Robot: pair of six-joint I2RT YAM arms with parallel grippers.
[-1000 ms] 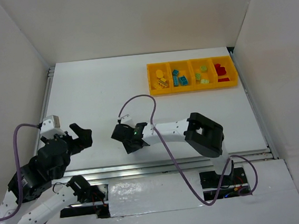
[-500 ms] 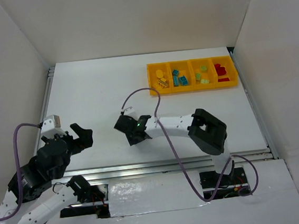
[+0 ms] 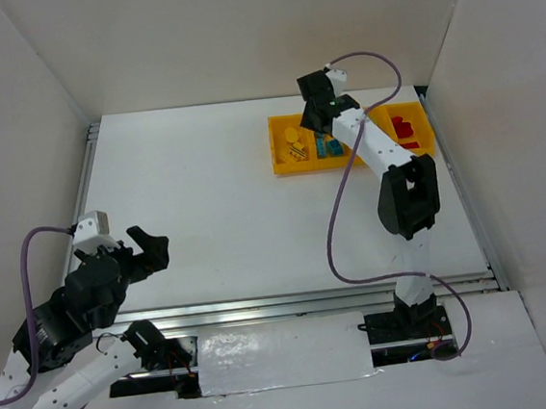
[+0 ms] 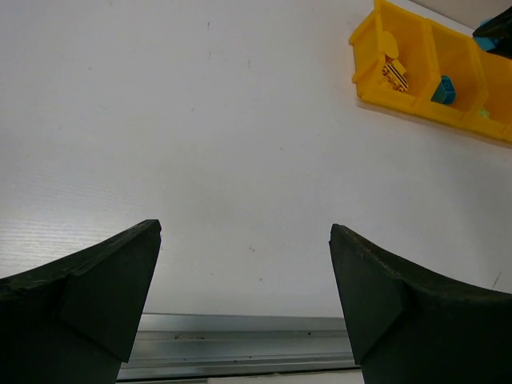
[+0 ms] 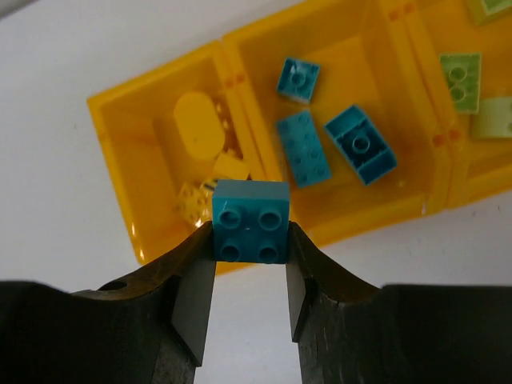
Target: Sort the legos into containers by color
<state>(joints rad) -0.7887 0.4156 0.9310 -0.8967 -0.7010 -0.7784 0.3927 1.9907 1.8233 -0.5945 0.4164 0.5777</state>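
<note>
Your right end effector (image 5: pixel 250 240) is clamped on one blue brick (image 5: pixel 250 216), a pad on each side, studs facing the wrist camera. In that view the brick sits in front of the near wall of the tray (image 5: pixel 120 160), at the leftmost compartment and close to the divider with the second one. You can't tell how high above the tray it is. In the top view the same end effector (image 3: pixel 317 105) is at upper centre-right of the frame, its arm stretched up from the lower right across the tray (image 3: pixel 294 168).

Tray contents:
- Leftmost compartment: yellow pieces (image 5: pixel 196 132), one of them rounded.
- Second compartment: three blue bricks (image 5: pixel 304 148).
- Third compartment: green bricks (image 5: pixel 460 76), at the right edge of the wrist frame.
- Far-right compartment: red bricks (image 3: pixel 403 126), seen in the top view only.

Your left end effector (image 4: pixel 246 232) is spread wide and holds nothing; worktop (image 4: pixel 200 120) shows between its fingers. In the top view it (image 3: pixel 147 250) is at lower left of the frame, well apart from the tray. In its own wrist view the tray (image 4: pixel 364 56) shows in the upper right corner.
</note>
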